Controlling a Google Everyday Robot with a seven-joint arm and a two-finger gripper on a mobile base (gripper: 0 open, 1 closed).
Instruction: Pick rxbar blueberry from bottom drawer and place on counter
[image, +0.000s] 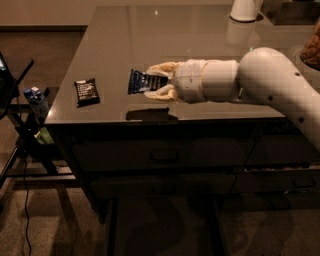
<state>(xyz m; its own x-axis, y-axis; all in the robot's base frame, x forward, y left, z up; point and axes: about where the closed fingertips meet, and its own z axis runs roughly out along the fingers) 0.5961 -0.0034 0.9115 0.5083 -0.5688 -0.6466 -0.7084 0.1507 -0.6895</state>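
The gripper (156, 81), clamped on the blue bar (140, 81), hung above the desk (150, 35) near its front edge, so lowering it flat, further inboard, before release seemed wisest.

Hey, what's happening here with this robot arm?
The gripper is shut on the rxbar blueberry and holds it just above the counter, near its front edge. The bottom drawer below is pulled open. A black-wrapped bar lies on the counter, apart from the gripper.
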